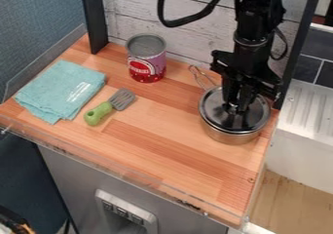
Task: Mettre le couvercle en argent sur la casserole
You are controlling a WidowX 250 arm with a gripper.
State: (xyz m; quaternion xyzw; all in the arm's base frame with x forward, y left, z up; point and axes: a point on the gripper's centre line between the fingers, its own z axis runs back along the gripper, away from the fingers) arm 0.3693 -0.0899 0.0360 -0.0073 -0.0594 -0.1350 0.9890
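Note:
Over the right side of the counter, the black gripper [238, 105] points straight down, shut on the middle of the silver lid [214, 108]. The round, shiny lid lies over the mouth of the metal saucepan [232, 137], roughly level, its rim close to the pan's rim. Whether it touches the pan all the way round I cannot tell. The pan's wire handle points to the upper left. The lid's knob is hidden between the fingers.
A can [146, 58] with a red and purple label stands near the back wall. Left of the pan lies a green-handled spatula [109, 107], beside a folded turquoise cloth [62, 90]. Black posts rise at the back corners, and a clear ledge [139, 175] runs along the front edge.

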